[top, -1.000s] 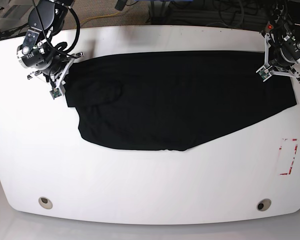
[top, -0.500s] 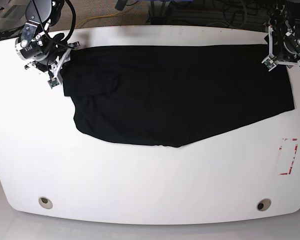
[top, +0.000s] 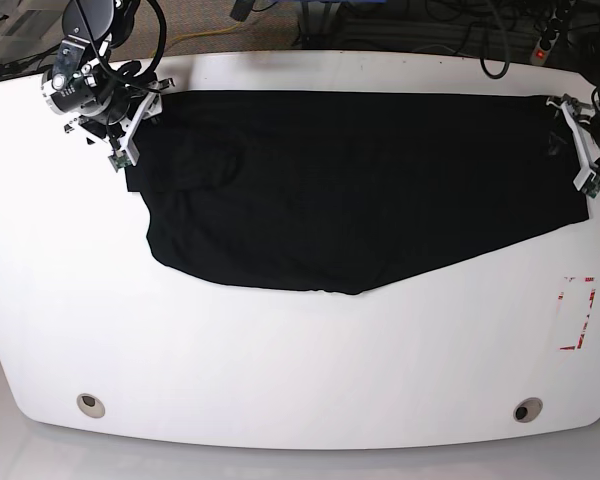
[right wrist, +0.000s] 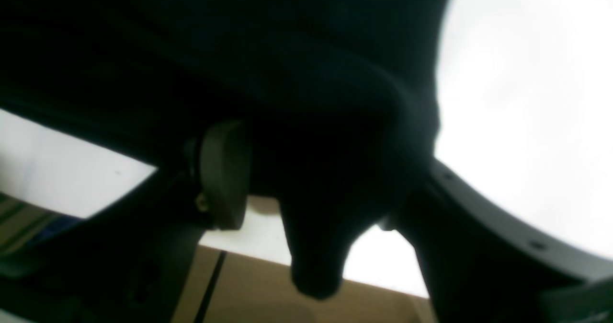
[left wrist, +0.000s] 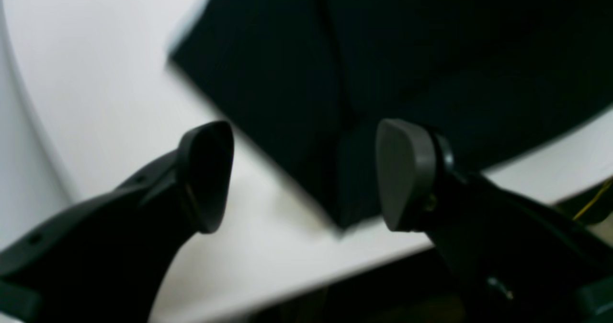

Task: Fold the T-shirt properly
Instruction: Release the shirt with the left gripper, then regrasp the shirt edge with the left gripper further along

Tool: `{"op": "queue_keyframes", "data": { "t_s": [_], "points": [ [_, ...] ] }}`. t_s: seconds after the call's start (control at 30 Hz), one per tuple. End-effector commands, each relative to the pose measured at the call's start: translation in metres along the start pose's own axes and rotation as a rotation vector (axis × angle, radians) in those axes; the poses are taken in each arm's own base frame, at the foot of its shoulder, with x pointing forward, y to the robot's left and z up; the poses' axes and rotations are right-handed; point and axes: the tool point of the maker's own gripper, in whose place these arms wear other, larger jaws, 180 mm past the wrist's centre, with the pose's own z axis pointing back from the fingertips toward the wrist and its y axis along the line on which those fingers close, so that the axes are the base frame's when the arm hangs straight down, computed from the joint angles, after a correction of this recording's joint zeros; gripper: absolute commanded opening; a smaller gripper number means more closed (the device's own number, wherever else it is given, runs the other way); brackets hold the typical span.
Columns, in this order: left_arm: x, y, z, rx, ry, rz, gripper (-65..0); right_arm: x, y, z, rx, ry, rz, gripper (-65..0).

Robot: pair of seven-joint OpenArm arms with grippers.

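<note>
Two grippers sit at opposite ends of the T-shirt (top: pixel 360 185), which lies spread flat on the white table (top: pixel 280 370), along its far edge. The cloth shows plain black all over; its near edge runs at a slant, with the lowest point a bit right of centre in the base view.

Left gripper (left wrist: pixel 306 174): at the shirt's right end in the base view. Its wrist camera shows both fingers well apart, with bare space between the pads (left wrist: pixel 400 174). A corner of the shirt lies on the table beneath the gap, touching neither pad as far as the blurred view allows. Nothing held.

Right gripper (right wrist: pixel 316 179): at the shirt's far left corner in the base view. Fingers apart here too. A dark lump of cloth fills the gap and hangs down between them, its tip past the table's edge. The left pad (right wrist: pixel 222 174) shows clearly beside the cloth; the other finger is lost in shadow against the fabric, so whether the cloth touches it I cannot tell.

One red-marked rectangle (top: pixel 577 312) sits on the table, near side of the shirt's right end, well apart from it.
</note>
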Motion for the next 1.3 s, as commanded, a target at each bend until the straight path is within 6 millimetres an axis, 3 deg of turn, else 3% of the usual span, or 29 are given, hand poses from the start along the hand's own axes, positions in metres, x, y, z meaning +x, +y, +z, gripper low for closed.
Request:
{"op": "queue_keyframes", "data": {
  "t_s": [0.0,0.17,0.3,0.37,0.5,0.6,0.73,0.87,1.17,1.27],
  "points": [
    [0.019,0.017,0.005,0.047,-0.027,-0.016,-21.0,0.007,-0.008,0.005,-0.025,-0.023,0.011,-28.2],
    [0.035,0.015,-0.017,0.054,-0.064,0.035,-20.7,0.012,-0.006,0.005,-0.021,-0.036,0.005,-28.2],
    [0.042,0.012,-0.044,0.027,-0.04,0.045,-21.0,0.013,-0.003,0.004,-0.015,-0.041,-0.001,-32.2],
    [0.04,0.009,-0.06,0.012,-0.012,0.064,-21.0,0.013,-0.002,0.004,-0.014,-0.042,-0.002,-33.8],
    [0.027,0.022,-0.079,0.039,0.061,0.104,-21.0,0.017,-0.003,0.004,-0.015,-0.051,-0.002,-34.1],
    [0.021,0.017,-0.096,0.016,0.091,0.155,-21.0,0.021,-0.004,0.004,-0.017,-0.06,-0.002,-34.1],
    [0.011,0.01,-0.107,-0.021,0.117,0.18,-21.0,0.022,-0.004,0.004,-0.018,-0.063,-0.002,-34.1],
    [0.021,-0.006,-0.116,-0.064,0.097,0.142,-21.0,0.027,-0.006,0.004,-0.021,-0.073,-0.001,-34.1],
    [0.011,-0.015,-0.124,-0.096,0.126,0.157,-21.4,0.028,-0.006,0.005,-0.021,-0.078,-0.001,-34.4],
    [0.004,-0.017,-0.127,-0.107,0.148,0.168,-27.9,0.028,-0.006,0.005,-0.021,-0.078,-0.001,-34.4]
  ]
}}
